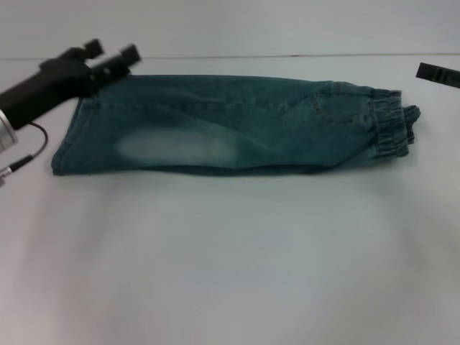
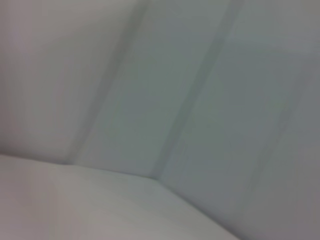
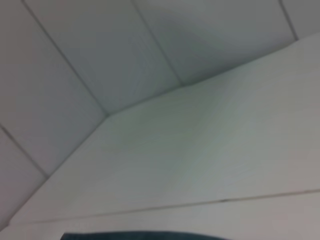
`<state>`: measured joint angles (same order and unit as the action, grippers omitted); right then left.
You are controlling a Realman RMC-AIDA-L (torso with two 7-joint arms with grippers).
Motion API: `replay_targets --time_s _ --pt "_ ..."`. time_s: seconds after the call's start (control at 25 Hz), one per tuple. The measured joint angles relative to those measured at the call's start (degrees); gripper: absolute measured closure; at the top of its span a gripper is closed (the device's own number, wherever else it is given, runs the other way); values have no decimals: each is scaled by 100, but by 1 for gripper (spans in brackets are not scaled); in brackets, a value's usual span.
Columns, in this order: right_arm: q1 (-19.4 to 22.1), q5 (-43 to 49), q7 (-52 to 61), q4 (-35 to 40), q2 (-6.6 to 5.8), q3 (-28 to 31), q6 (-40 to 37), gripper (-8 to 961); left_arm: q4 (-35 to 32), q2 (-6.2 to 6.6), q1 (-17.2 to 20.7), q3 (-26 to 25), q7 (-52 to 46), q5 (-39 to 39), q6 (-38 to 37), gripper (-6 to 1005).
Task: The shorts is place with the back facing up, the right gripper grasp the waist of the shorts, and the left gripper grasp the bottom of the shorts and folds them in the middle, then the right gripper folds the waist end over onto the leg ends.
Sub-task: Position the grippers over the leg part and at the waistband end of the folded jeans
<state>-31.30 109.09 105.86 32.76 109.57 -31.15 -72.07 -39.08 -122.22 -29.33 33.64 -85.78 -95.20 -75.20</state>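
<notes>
Head view: we see shorts (image 1: 230, 126) folded lengthwise on tabletop (image 1: 230, 259). Left hand (image 1: 113, 57) open above hem; right hand (image 1: 438, 73) grip unreadable. Risk: waist (image 1: 392, 126) grab catches one layer, fold skews.

This looks like a lab or test room set up for robot trials, not a home. A plain white worktop (image 1: 230, 273) fills the head view, bare apart from 1 pair of denim shorts (image 1: 237, 129) laid flat on it. Behind the worktop stands a plain pale wall (image 1: 230, 25). Both wrist views show mostly smooth white panels (image 3: 75, 65) divided by thin straight seams.
</notes>
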Motion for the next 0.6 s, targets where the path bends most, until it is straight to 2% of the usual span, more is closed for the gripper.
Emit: replay_targets --time_s 0.08,0.16,0.32,0.44,0.6 --pt "-58 270 540 230 -168 -238 -257 -4 -29 23 19 20 80 -226 -624 80" --pt "-168 659 1071 528 -284 -435 -491 0 -54 32 -2 36 101 -513 -1084 50" --pt "-545 1765 2143 1079 -421 -814 -768 7 -67 34 -71 245 105 -941 -1453 51" --pt "-921 2707 2694 1255 -433 -931 -818 13 -66 11 -76 403 106 -992 -1450 51" --pt "-1358 3797 3207 1322 -349 -938 -831 21 -22 -14 -79 461 161 -997 -1410 51"
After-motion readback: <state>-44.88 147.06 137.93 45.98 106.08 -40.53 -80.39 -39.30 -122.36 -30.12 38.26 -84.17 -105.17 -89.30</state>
